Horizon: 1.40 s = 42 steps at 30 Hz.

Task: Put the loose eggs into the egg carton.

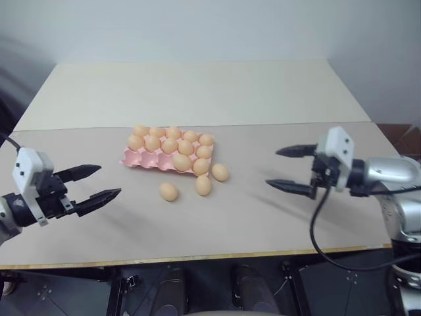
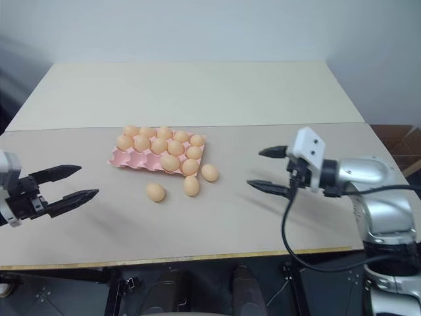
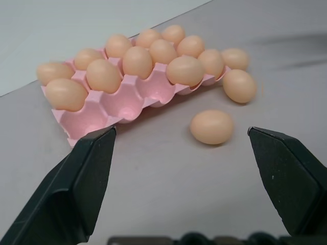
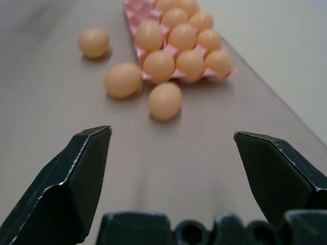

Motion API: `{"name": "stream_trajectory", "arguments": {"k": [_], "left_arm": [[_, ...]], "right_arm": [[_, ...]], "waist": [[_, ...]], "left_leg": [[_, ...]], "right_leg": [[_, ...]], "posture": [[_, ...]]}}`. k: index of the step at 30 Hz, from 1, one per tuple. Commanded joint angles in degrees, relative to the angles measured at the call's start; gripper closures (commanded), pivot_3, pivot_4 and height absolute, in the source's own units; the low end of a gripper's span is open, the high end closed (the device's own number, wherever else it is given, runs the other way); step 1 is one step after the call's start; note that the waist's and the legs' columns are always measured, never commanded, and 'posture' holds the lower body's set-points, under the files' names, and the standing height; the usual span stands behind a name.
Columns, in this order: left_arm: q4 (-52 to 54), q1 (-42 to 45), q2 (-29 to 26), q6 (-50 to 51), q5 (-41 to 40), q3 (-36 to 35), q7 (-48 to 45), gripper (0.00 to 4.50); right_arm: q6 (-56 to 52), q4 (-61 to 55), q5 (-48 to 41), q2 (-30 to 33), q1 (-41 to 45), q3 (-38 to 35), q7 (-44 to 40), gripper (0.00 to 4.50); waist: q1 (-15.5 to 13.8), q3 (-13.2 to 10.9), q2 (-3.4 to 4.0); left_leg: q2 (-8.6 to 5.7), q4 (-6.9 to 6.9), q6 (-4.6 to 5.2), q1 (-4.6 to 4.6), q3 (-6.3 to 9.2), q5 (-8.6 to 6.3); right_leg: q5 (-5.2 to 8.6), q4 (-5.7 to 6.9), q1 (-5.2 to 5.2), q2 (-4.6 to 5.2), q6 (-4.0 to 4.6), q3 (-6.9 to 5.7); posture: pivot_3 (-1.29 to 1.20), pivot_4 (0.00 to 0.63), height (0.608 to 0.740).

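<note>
Pink moulded egg carton [image 1: 131, 158] sits mid-surface, mostly filled; three smooth tan loose eggs [image 1: 168, 191] lie just beside its near edge. The left tool [image 1: 92, 185] and right tool [image 1: 289, 168] hang wide open, empty. A careless nudge could roll an egg away.

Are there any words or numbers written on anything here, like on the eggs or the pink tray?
None: no word, number, brand or sign can be read in these pictures.
The egg carton is plain pink, with no print on it.
The loose eggs are plain orange-tan, with no stamp.
The table bears no label.
The left gripper and the right gripper, both open, show no writing on their black fingers or white housings.
</note>
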State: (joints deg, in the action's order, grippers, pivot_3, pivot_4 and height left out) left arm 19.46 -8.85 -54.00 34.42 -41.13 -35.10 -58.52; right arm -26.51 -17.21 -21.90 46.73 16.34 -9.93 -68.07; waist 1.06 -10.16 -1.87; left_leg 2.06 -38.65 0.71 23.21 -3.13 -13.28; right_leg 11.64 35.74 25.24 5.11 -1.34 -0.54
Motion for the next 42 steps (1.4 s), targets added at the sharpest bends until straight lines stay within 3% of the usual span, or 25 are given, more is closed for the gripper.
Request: {"name": "stream_trajectory", "arguments": {"k": [1,7,14,22,36,39,42], "left_arm": [[2.2,-0.6,0.3,0.0,-1.3,-2.1,-0.2,0.0],[3.8,-1.8,0.6,0.9,-2.0,-2.8,0.3,0.0],[4.4,-1.0,0.1,1.6,-3.0,-2.5,0.9,0.0],[5.9,-0.4,0.7,2.6,-4.3,-2.5,1.5,0.0],[5.5,-0.5,-0.4,2.6,-4.0,-2.5,-0.3,0.0],[5.6,-0.5,-0.3,2.6,-4.1,-2.5,-0.3,0.0],[5.9,-0.7,-0.3,2.7,-4.4,-2.7,-0.6,0.0]], "right_arm": [[3.1,-2.8,-1.9,0.8,-2.8,-2.4,-0.2,0.05],[3.1,-3.5,-2.4,0.4,-3.0,-1.0,3.3,0.05],[4.4,-0.5,3.5,-4.3,4.8,9.1,8.7,0.05],[3.4,10.7,16.0,-13.9,15.3,22.9,18.1,0.05],[7.0,27.6,25.1,-23.1,23.3,30.4,22.0,0.05],[8.0,29.6,25.5,-24.6,23.6,30.6,22.1,0.6],[7.7,28.7,24.6,-24.9,23.4,29.4,21.7,1.55]], "waist": [[0.0,0.0,0.0],[-0.3,0.0,-0.01],[-0.2,0.0,-0.01],[-0.3,0.0,-0.01],[-0.2,0.0,-0.01],[-0.1,0.0,-0.01],[-0.1,0.0,-0.01]], "left_leg": [[0.02,0.0,0.0,-0.05,-0.01,0.0],[0.0,0.0,-0.01,0.02,0.0,0.0],[0.01,-0.01,-0.01,0.01,0.01,0.0],[-0.05,-0.01,-0.01,0.13,0.0,0.0],[-0.05,-0.03,-0.01,0.09,0.03,0.0],[-0.02,-0.03,-0.01,0.07,0.04,0.0],[-0.01,-0.03,-0.01,0.07,0.04,0.0]], "right_leg": [[0.01,0.02,-0.02,-0.01,0.0,0.02],[0.02,0.01,0.02,0.02,0.01,0.01],[0.02,0.01,0.03,0.0,0.02,0.0],[-0.04,0.02,0.1,0.03,0.08,0.0],[-0.2,0.06,0.06,0.0,0.02,-0.01],[-0.2,0.08,0.06,-0.03,0.01,-0.01],[-0.21,0.09,0.06,-0.04,0.0,-0.01]], "posture": [[0.0,0.15,0.74],[0.0,0.15,0.74],[0.0,0.15,0.74],[0.0,0.15,0.74],[0.0,0.15,0.74],[0.0,0.15,0.74],[0.0,0.15,0.74]]}}
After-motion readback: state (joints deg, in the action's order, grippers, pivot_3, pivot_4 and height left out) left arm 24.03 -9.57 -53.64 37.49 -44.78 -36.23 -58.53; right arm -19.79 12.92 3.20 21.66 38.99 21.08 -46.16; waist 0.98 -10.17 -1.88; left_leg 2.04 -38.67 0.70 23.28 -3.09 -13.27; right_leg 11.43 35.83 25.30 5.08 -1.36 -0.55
